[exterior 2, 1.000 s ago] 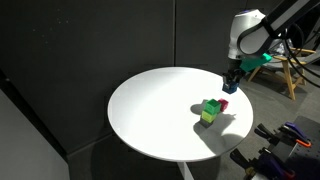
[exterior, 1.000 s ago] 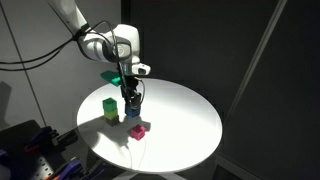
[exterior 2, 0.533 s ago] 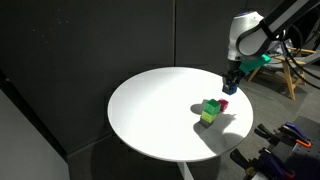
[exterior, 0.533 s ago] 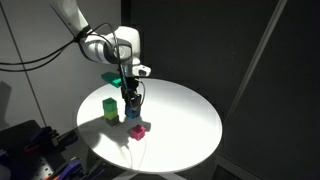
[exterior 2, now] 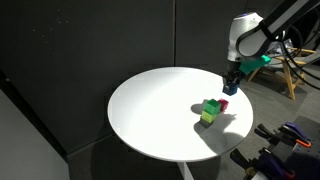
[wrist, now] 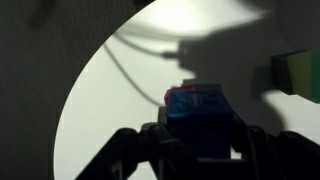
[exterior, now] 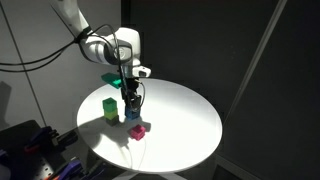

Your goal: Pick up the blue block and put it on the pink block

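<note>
My gripper (exterior: pixel 133 110) is shut on the blue block (exterior: pixel 133 117) and holds it directly over the pink block (exterior: pixel 138 130) on the round white table (exterior: pixel 180 120). In the wrist view the blue block (wrist: pixel 197 112) sits between my two dark fingers (wrist: pixel 200 140). Only a thin pink edge (wrist: pixel 170 97) shows past its top left side. The two blocks do not touch. In an exterior view the gripper (exterior 2: pixel 229 88) hangs over the pink block (exterior 2: pixel 224 104) near the table's edge.
A yellow-green cube (exterior: pixel 110 108) stands close beside the pink block; it also shows in an exterior view (exterior 2: pixel 210 111) and at the wrist view's right edge (wrist: pixel 300 72). A chair (exterior 2: pixel 285 70) and dark equipment (exterior: pixel 30 150) stand off the table.
</note>
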You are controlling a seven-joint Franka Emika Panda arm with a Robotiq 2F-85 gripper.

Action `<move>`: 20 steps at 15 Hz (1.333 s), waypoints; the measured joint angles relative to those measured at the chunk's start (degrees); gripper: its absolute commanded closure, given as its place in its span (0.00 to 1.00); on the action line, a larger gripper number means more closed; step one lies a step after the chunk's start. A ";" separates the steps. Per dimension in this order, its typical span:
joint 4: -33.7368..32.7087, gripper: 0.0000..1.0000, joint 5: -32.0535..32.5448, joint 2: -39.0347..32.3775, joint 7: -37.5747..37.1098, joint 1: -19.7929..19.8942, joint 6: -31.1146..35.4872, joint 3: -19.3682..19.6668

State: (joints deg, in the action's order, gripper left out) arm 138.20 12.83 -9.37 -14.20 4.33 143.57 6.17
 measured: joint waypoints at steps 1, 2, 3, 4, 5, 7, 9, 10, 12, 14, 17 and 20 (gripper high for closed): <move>0.00 0.68 0.00 -0.18 0.00 0.00 0.24 0.06; -0.01 0.68 0.00 -0.40 0.00 0.00 0.64 0.10; -0.02 0.68 0.00 -0.73 0.00 0.00 1.26 0.13; -0.03 0.68 0.00 -1.10 0.00 0.00 1.99 0.19; -0.03 0.68 0.00 -1.52 0.00 0.00 2.81 0.27; -0.04 0.68 0.04 -2.44 0.00 -0.04 4.62 0.47; -0.07 0.68 0.07 -3.54 0.00 -0.16 6.24 0.83; -0.11 0.68 0.07 -4.09 0.00 -0.23 6.86 1.03; -0.26 0.68 0.08 -5.19 0.00 -0.44 7.94 1.50; -0.54 0.68 0.08 -6.27 0.00 -0.66 8.50 1.94; -1.22 0.68 0.08 -7.82 0.00 -1.07 9.08 2.58; -2.10 0.68 0.08 -9.22 0.00 -1.64 9.48 3.12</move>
State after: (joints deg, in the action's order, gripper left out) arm 136.10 12.91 -18.59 -14.21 2.69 153.05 9.28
